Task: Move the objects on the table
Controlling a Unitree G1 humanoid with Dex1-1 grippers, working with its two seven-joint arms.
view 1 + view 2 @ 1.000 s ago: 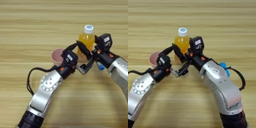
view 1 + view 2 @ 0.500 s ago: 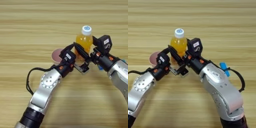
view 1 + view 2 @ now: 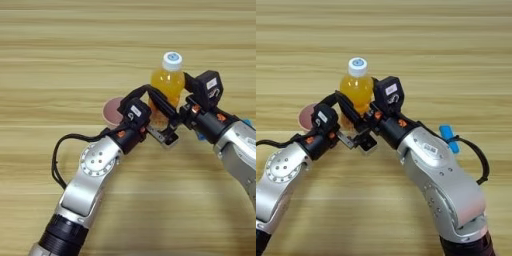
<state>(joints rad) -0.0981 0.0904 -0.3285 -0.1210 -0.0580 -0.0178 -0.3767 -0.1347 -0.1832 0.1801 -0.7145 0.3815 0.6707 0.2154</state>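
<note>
The bottle of orange drink [image 3: 169, 85] is held upright in the right gripper above the pale wooden table [image 3: 60, 55], its white cap on top, and serves here as the landmark. Both arms meet right in front of it. The left gripper [image 3: 162, 107] reaches in from the bottle's near-left side, its 2 black fingers spread, with 1 finger arching up against the bottle's left flank; they do not clamp anything that can be seen. The right gripper [image 3: 358, 132] comes in from the bottle's near-right side, and its fingers grip the bottle's body, one on each side. A small pale block [image 3: 169, 140] with a dark face, probably the white cube, sits just in front of the bottle between the 2 grippers. The pink cup [image 3: 113, 111] lies left of the bottle, just behind the left wrist. A blue stick [image 3: 448, 138] lies right of the bottle, beside the right forearm.
</note>
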